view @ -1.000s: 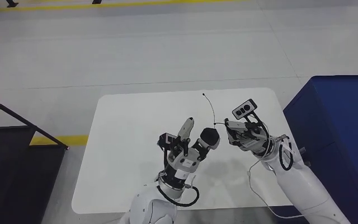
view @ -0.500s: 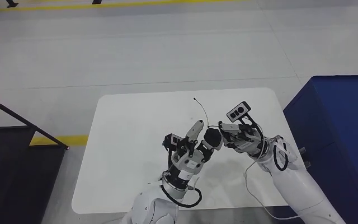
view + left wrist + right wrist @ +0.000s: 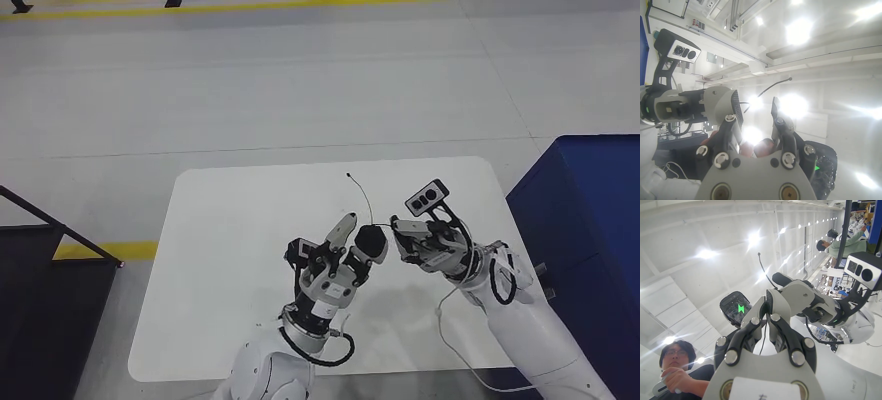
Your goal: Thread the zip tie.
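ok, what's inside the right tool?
The right tool is shut on a black zip tie; its headed end arcs out beyond the tips. The clamped stretch is covered by the tool itself.

Site: robotics test lab in an industrial hall. Evidence: white work table (image 3: 220,300) on a painted grey floor (image 3: 300,90); yellow floor line (image 3: 200,9) at table's 12 o'clock; blue cabinet (image 3: 590,200) at 3 o'clock; dark railed platform (image 3: 50,320) at 9 o'clock. Overhead — high white beamed ceiling (image 3: 829,56), bright spot lights (image 3: 798,32).
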{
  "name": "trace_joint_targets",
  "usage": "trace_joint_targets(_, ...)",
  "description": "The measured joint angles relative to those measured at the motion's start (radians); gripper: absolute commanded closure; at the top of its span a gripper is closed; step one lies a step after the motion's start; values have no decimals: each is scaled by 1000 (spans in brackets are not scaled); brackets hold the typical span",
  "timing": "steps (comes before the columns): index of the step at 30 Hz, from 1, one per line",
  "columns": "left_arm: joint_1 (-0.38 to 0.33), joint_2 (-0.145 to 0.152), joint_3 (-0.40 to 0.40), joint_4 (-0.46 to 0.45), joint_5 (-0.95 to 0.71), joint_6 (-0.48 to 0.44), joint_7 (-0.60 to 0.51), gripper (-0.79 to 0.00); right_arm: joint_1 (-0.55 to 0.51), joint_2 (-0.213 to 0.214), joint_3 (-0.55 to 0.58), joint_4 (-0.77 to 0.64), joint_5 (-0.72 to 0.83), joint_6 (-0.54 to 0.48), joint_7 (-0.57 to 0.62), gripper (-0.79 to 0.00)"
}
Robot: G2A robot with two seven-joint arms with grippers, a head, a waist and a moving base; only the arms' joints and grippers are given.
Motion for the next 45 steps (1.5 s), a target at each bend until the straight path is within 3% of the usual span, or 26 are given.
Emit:
trace_joint_targets(5, 10, 0, -6, 7, -1, -3, -12, -299, 2, -5, 13, 3, -12, -5, 2, 0)
trace_joint_targets(8, 11, -1, -7, 9, -2, 1, -15, -231, 0, -9, 13, 5, -16, 0, 6, 0)
trace_joint_targets(10, 10, -2, -7, 8, -2, 3, -15, -154, -1, -12, 13, 6, -19, 3, 8, 0)
trace_joint_targets(11, 9, -2, -7, 8, -2, 4, -15, 0, -2, -13, 13, 6, -22, 4, 9, 0)
trace_joint_targets(41, 13, -4, -5, 33, 52, 51, -64, 0, 12, -42, 69, 17, -26, 30, 1, 0)
trace_joint_targets(42, 15, -5, -6, 32, 48, 47, -62, -65, 11, -43, 69, 17, -27, 31, 1, 0)
trace_joint_targets(43, 16, -6, -7, 30, 42, 38, -57, -320, 10, -44, 68, 16, -30, 33, 1, 0)
trace_joint_targets(44, 17, -6, -8, 28, 34, 31, -53, -363, 9, -45, 67, 16, -32, 34, 0, 0)
trace_joint_targets(45, 17, -7, -8, 26, 25, 26, -51, -342, 8, -46, 65, 16, -34, 34, 0, 0)
